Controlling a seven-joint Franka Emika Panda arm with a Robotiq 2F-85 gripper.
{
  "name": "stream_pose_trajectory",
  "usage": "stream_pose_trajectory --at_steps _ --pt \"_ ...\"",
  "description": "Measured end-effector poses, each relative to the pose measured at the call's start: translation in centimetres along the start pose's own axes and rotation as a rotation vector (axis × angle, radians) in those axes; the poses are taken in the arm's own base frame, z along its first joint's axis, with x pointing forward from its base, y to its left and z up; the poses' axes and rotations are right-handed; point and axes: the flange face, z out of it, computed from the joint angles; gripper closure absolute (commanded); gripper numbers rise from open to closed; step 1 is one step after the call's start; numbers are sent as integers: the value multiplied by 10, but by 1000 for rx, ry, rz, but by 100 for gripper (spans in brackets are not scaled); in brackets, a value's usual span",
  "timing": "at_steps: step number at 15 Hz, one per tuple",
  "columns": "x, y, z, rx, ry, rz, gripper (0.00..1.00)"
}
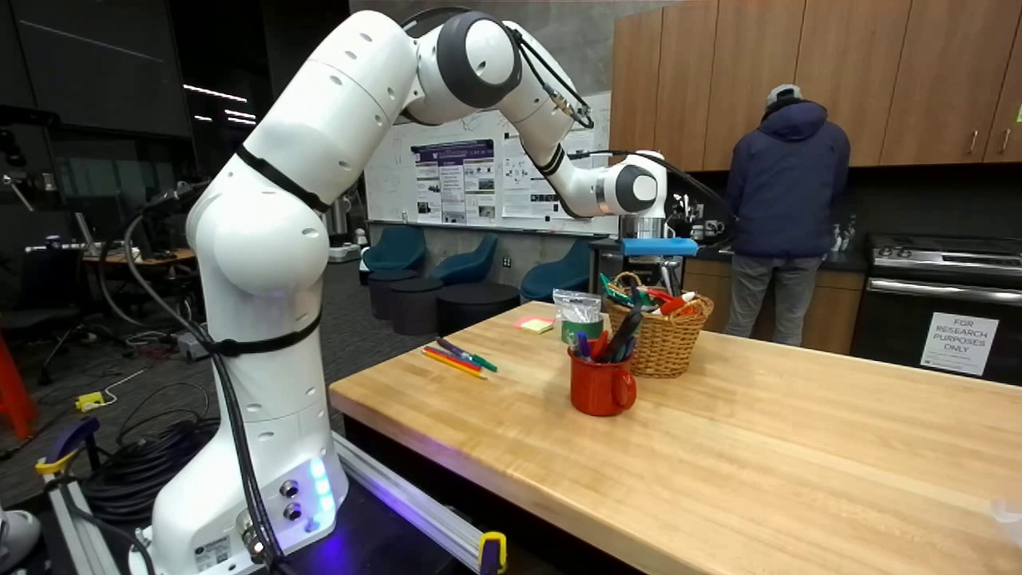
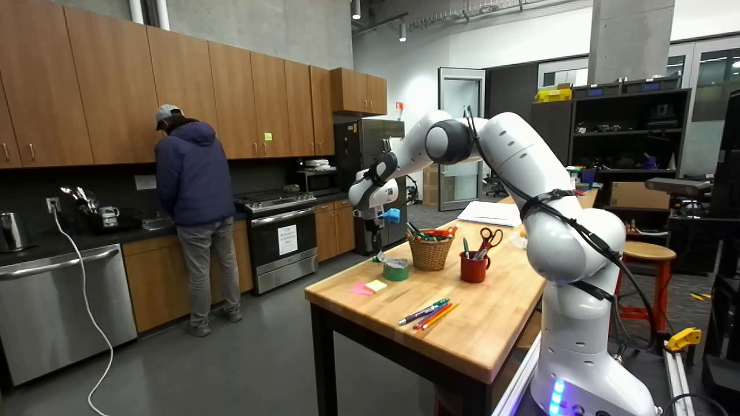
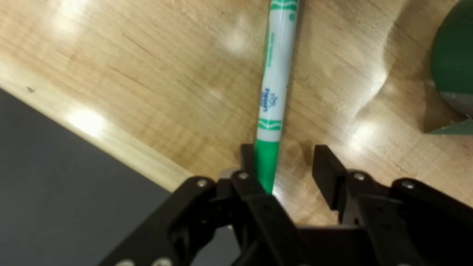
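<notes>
In the wrist view a white marker with a green cap lies on the wooden table, its capped end reaching between the jaws of my gripper. The marker is right by the left finger pad, and whether it touches cannot be told. A wide gap separates it from the right finger, so the jaws stand open around it. A green tape roll is to the right. In an exterior view the gripper points down beside the tape roll. The basket mostly hides the fingers in an exterior view, below the blue wrist piece.
A wicker basket of tools and a red mug with pens and scissors stand close by. Several pens and pencils and sticky notes lie on the table. Its edge runs near the gripper. A person stands at the counter.
</notes>
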Motion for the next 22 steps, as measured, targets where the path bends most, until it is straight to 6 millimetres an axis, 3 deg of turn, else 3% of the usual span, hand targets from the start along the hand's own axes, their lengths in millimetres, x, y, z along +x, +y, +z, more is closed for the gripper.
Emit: stream_pose_trajectory --at_steps 2,8,9,11,19,22 --pt "1 0 -6 -6 7 0 99" --pt "2 -2 -27 -18 21 -2 100" --pt "2 -3 -30 -19 23 -3 74" --pt "4 -6 -34 -16 23 -8 70" --pt "33 -35 -27 21 38 -1 16" --pt "44 -46 -19 36 35 16 1"
